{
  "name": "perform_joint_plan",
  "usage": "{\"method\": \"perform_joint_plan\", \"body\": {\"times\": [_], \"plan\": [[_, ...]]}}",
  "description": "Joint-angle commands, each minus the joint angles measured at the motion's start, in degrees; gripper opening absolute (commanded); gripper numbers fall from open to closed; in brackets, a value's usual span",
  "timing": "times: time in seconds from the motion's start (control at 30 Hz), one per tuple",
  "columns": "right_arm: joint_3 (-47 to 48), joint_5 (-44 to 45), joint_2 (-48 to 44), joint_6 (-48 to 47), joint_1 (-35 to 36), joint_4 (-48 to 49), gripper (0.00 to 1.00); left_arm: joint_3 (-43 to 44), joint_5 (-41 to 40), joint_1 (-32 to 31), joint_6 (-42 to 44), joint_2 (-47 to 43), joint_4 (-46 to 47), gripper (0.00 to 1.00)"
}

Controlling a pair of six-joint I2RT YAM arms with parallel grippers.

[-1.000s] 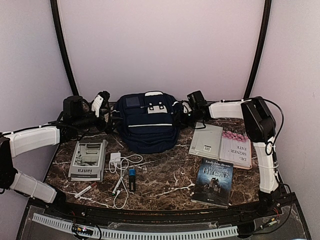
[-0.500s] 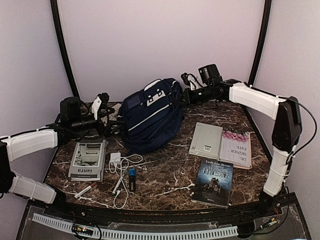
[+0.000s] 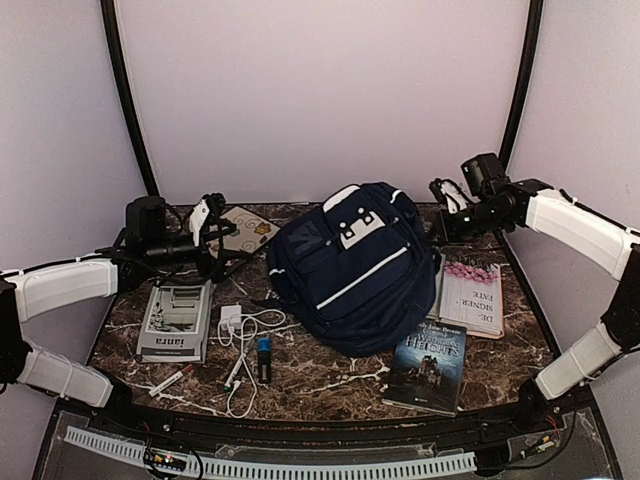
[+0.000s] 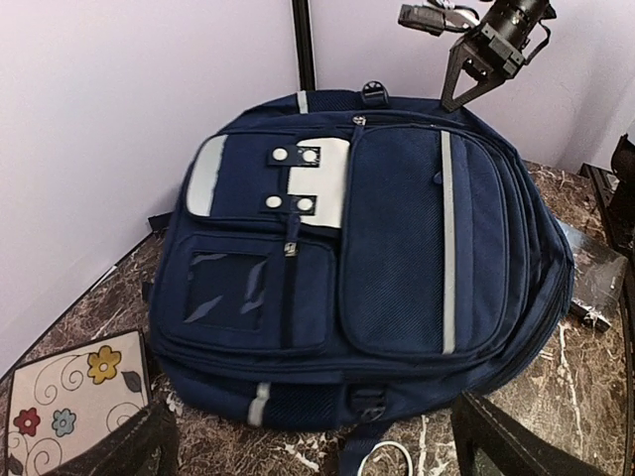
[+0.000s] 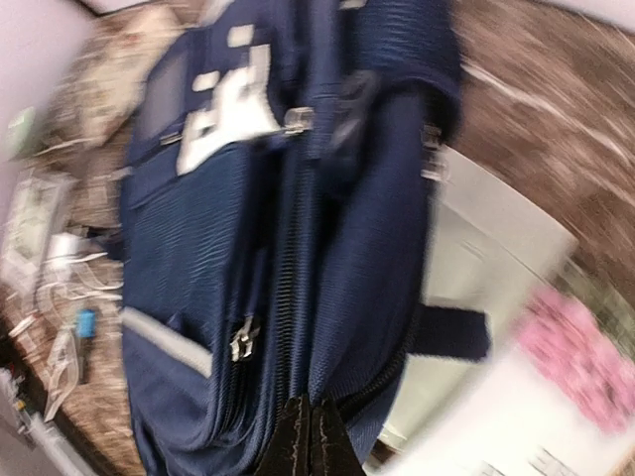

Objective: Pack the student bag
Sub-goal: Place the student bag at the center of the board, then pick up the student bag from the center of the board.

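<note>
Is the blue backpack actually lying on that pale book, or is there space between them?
There is space between them. The right wrist view shows the student bag held up above the pale book.

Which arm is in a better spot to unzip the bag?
Right, probably. Its gripper is at the bag's top edge, and its camera looks along the zipper. The left gripper is off to the side by the flowered notebook, apart from the bag.
</note>
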Motion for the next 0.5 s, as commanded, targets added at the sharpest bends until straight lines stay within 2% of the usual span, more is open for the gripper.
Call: {"method": "perform_joint_plan", "body": {"times": [0.0,0.07,0.1,0.17,0.27,0.37,0.4,0.47], "plan": [[-7.4,8.1,-5.8,1.6,-8.1,-0.1,0.20,1.2,-0.3,-0.4,0.9,1.1,-1.2,0.99],[-10.7,10.0,-6.4,1.9,-9.2,2.3,0.66,1.3,-0.4,-0.6,0.9,1.5,-1.4,0.99],[-11.8,11.0,-6.1,2.2,-9.5,3.3,0.78,1.4,-0.4,-0.6,1.0,1.6,-1.5,0.99],[-12.5,12.2,-4.4,2.9,-10.0,4.2,0.90,1.2,-0.7,-0.8,1.2,1.5,-1.6,0.99],[-13.0,12.0,-0.2,3.3,-10.3,6.0,0.95,0.7,-1.4,-1.0,1.8,1.2,-1.5,0.99],[-13.5,11.5,4.9,3.8,-10.9,8.1,0.94,0.5,-1.7,-1.4,2.3,1.1,-1.7,0.99],[-13.4,9.8,6.5,3.9,-11.1,8.6,0.91,0.5,-1.8,-1.5,2.4,1.0,-1.7,0.99],[-13.4,3.2,9.7,3.7,-11.1,10.4,0.79,0.3,-1.7,-1.7,2.6,1.1,-1.7,0.99]]}}
